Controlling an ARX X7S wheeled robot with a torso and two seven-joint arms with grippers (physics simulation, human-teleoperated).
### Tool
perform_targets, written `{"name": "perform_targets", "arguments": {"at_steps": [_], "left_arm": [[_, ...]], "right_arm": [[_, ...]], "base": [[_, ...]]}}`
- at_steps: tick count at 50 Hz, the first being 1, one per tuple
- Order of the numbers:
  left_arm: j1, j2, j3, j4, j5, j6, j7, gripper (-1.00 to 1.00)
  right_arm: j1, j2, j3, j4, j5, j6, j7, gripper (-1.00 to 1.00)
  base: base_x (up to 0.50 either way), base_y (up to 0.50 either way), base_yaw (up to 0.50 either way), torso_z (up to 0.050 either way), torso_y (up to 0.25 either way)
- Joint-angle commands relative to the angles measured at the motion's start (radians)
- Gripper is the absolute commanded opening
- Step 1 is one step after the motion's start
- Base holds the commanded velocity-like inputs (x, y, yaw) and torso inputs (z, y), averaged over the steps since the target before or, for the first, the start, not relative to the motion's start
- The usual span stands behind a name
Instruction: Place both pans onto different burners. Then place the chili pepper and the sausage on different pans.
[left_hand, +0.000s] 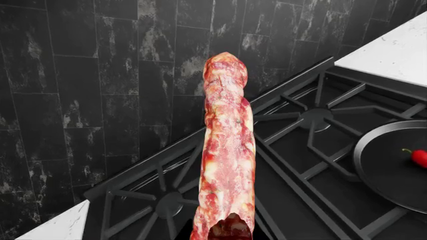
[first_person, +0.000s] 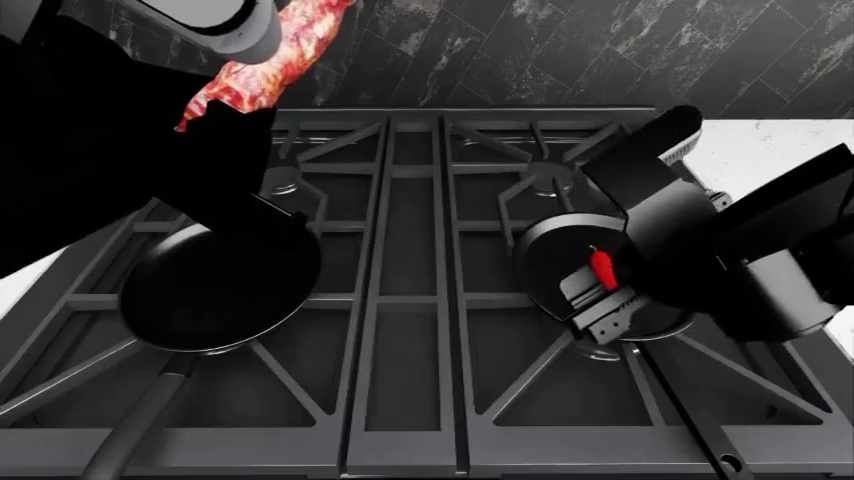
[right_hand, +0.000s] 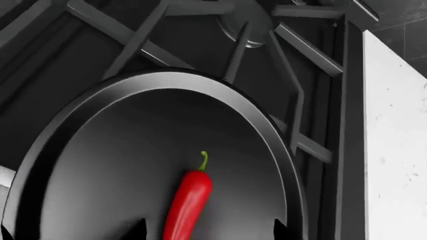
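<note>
In your left wrist view, the mottled pinkish-red sausage (left_hand: 227, 150) stands lengthwise up the middle of the frame, clamped at its near end in your left gripper (left_hand: 230, 229), of which only a dark tip shows. Behind it lie the black cast-iron grates (left_hand: 313, 130) of the dark steel stove and a black marbled tile wall (left_hand: 100, 75); at 3 o'clock sits the rim of a matte black round frying pan (left_hand: 390, 165) holding the small bright red chili pepper (left_hand: 419, 157). In your head view, the sausage (first_person: 267, 65) hangs at 11 o'clock, above and behind the empty left pan (first_person: 220, 285), which rests on the front-left grate with its long handle (first_person: 140, 425) running toward 7 o'clock. At 3 o'clock the right pan (first_person: 554, 260) sits on the right-hand grate with the pepper (first_person: 603, 268) inside, your right gripper (first_person: 607, 300) just over it, jaws apart. In your right wrist view, the pepper (right_hand: 188, 202) lies free on the pan floor (right_hand: 100, 190) between the two spread dark fingertips (right_hand: 139, 231), green stem pointing to 12 o'clock; a white countertop (right_hand: 397, 150) runs along 3 o'clock.
</note>
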Motion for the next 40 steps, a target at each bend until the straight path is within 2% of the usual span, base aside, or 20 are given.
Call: {"name": "perform_targets", "arguments": {"at_steps": [1,8,24,40], "left_arm": [[0.001,-0.001,0.002,-0.001,0.003,0.004,-0.004,-1.0],[0.002,0.0,0.003,-0.002,0.004,0.004,-0.004,-1.0],[0.056,0.013,0.047,-0.003,0.037,-0.008,-0.007,-1.0],[0.151,-0.042,0.137,-0.016,0.056,-0.034,-0.041,-1.0]], "right_arm": [[0.055,0.018,0.033,-0.02,0.045,-0.002,0.006,1.0],[0.098,0.03,0.068,-0.04,0.072,-0.009,0.0,1.0],[0.228,0.072,0.093,-0.07,0.188,0.012,0.102,1.0],[0.334,0.123,0.16,-0.071,0.24,-0.009,0.138,1.0]], "base": [[0.0,0.0,0.0,0.0,0.0],[0.0,0.0,0.0,0.0,0.0],[0.0,0.0,0.0,0.0,0.0],[0.0,0.0,0.0,0.0,0.0]]}}
